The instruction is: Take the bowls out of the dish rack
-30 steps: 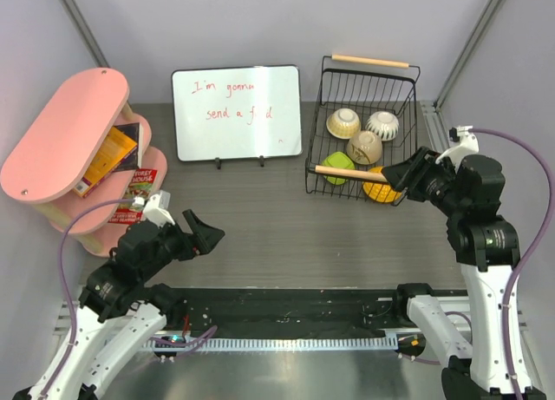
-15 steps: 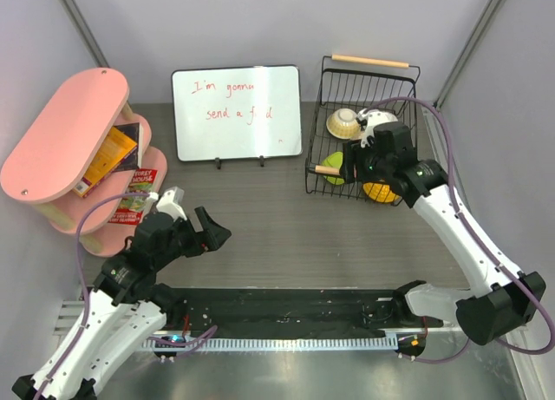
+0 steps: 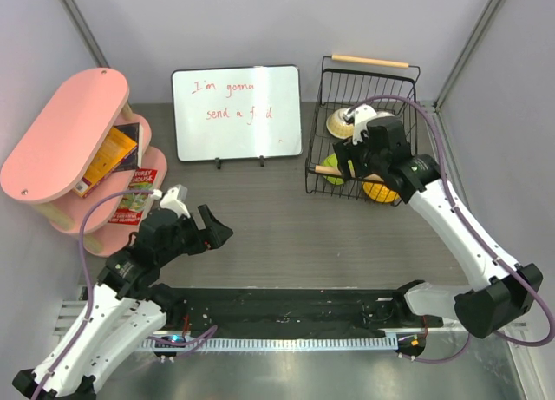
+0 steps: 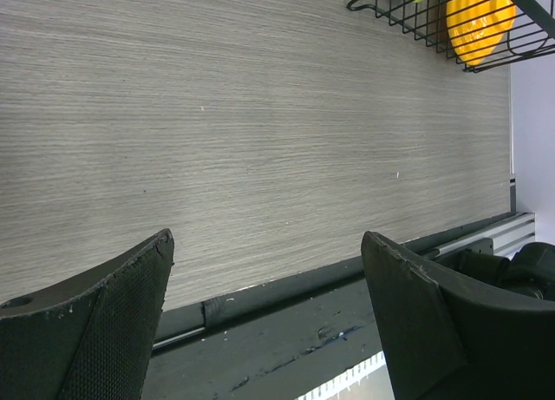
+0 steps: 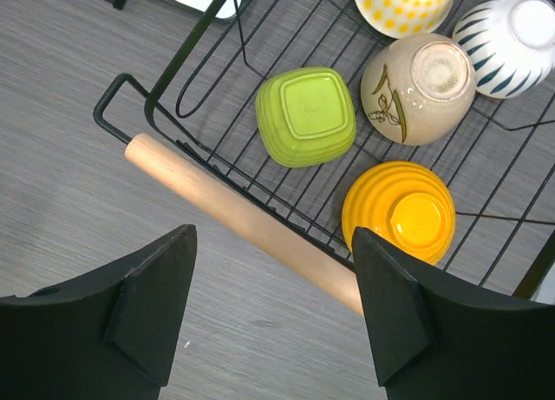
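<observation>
Because all five bowls sit upside down inside the black wire dish rack (image 3: 373,83) at the far right of the table, the right gripper (image 5: 273,244) is clearly the nearer one. It hovers above the near edge of the rack with its fingers wide apart and nothing between them. The light wooden rod handle (image 5: 234,211) runs diagonally across the gap between the fingers. Just beyond it lies the lime green bowl with a square foot (image 5: 305,115), straight ahead of the gap. The orange-yellow ribbed bowl (image 5: 399,211) is nearer the right finger, beside the handle. The beige-tan bowl with a leaf drawing (image 5: 418,88) is further in. I judge the fingers must pass over the handle before going down on the green bowl. The left gripper (image 4: 267,244), also spread and empty, is over bare table, well apart from the rack.
</observation>
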`<state>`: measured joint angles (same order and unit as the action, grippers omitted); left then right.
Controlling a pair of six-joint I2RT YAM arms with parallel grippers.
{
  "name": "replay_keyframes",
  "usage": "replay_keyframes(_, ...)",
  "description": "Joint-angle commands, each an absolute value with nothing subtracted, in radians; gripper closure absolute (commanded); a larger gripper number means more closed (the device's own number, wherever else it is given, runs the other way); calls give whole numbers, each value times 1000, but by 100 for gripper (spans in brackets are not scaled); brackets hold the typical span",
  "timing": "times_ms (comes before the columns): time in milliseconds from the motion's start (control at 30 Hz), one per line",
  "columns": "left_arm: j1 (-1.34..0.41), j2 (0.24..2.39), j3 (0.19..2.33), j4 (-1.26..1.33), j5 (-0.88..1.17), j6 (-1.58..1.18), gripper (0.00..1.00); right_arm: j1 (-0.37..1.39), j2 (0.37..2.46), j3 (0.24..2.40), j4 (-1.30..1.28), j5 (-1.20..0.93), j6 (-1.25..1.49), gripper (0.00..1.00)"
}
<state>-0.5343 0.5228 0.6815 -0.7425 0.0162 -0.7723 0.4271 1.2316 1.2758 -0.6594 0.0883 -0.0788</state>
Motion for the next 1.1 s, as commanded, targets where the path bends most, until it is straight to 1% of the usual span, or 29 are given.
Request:
replay_keyframes(0,-531,512,680,-692,25,-747,12,439,1252,1309,-646,69,-158,21)
replay_keyframes(167,-531,509,681,-687,29,-741,12,449,1263,1276,-649,58,-186,15)
replay_keyframes(300,-531,509,680,-687,29,-742,12,453,1272,1255,-634,74,-199,14)
replay_keyframes(700,-531,509,675,-681,38,-741,12,457,1374,1282,-670,35,-210,13)
replay_keyframes(800,-531,508,675,-678,37,-741,12,459,1388,1285,-680,46,-206,15)
replay_keyframes(867,-531,508,675,-678,37,-741,12,457,1388,1282,-683,48,-196,20)
replay_keyframes(933,-531,506,673,-676,35,-741,12,457,1379,1269,-692,63,-187,28)
replay_keyframes(1067,-531,505,672,-677,35,-742,12,459,1335,1224,-703,72,-157,35)
